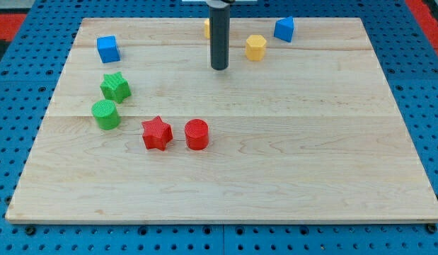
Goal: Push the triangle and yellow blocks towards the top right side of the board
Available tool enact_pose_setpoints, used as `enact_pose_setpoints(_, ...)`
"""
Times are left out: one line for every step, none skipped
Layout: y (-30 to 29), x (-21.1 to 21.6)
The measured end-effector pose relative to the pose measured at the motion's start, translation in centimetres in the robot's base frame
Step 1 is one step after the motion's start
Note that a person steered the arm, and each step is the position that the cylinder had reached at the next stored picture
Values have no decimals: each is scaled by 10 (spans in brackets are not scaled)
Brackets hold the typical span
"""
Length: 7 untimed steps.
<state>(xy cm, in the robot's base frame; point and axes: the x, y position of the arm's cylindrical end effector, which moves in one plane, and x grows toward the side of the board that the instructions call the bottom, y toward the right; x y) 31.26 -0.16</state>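
Observation:
The blue triangle block (284, 29) lies near the board's top edge, right of centre. A yellow hexagon block (255, 47) sits below and to the left of it. A second yellow block (206, 27) at the top edge is mostly hidden behind the rod. My tip (219, 68) rests on the board left of and below the yellow hexagon, apart from all blocks.
A blue cube (107, 49) sits at the upper left. A green star (115, 86) and a green cylinder (105, 114) lie on the left side. A red star (156, 132) and a red cylinder (197, 134) lie left of centre on the wooden board (289, 156).

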Motion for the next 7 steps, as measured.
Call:
enact_pose_setpoints(37, -7)
enact_pose_setpoints(62, -26)
enact_pose_setpoints(73, -28)
enact_pose_setpoints(-31, -33)
enact_pose_setpoints(-119, -59)
enact_pose_setpoints(-79, -95)
enact_pose_setpoints(13, -102)
